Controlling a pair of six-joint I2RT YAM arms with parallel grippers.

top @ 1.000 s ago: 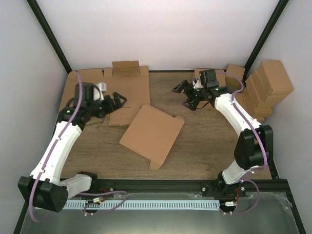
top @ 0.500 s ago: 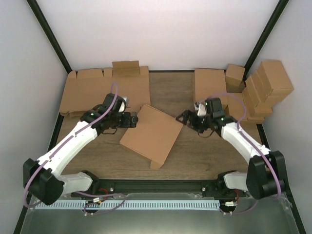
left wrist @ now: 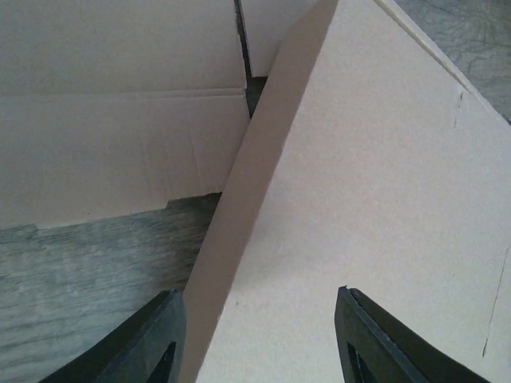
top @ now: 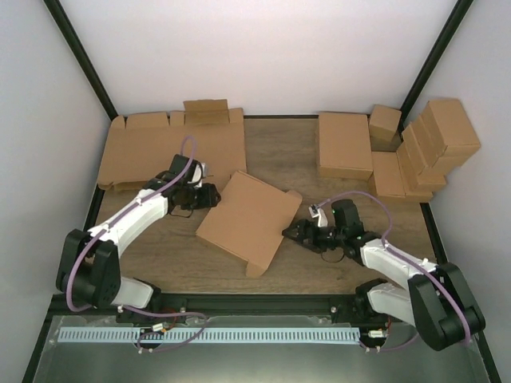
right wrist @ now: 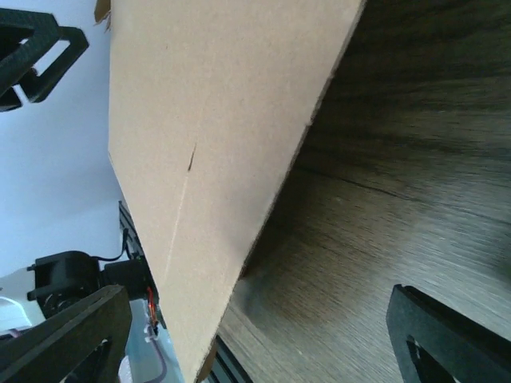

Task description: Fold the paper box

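Observation:
The paper box (top: 249,221) lies in the middle of the table as a wide, shallow brown cardboard shape, turned at an angle. My left gripper (top: 209,195) is at its upper left edge. In the left wrist view the box's side wall and top panel (left wrist: 359,199) fill the gap of the left gripper (left wrist: 259,335), whose fingers stand partly apart, astride that edge. My right gripper (top: 294,231) is low at the box's right edge. In the right wrist view the box (right wrist: 215,120) reaches in between the wide-open fingers of the right gripper (right wrist: 259,335).
Flat cardboard blanks (top: 160,148) are piled at the back left. Finished brown boxes (top: 435,140) are stacked at the back right, with a flatter one (top: 345,144) beside them. A black frame rail (top: 263,303) runs along the near edge.
Both arms swung in from the back to the box. The left gripper reached its left edge and narrowed. The right gripper dropped low to the box's right edge.

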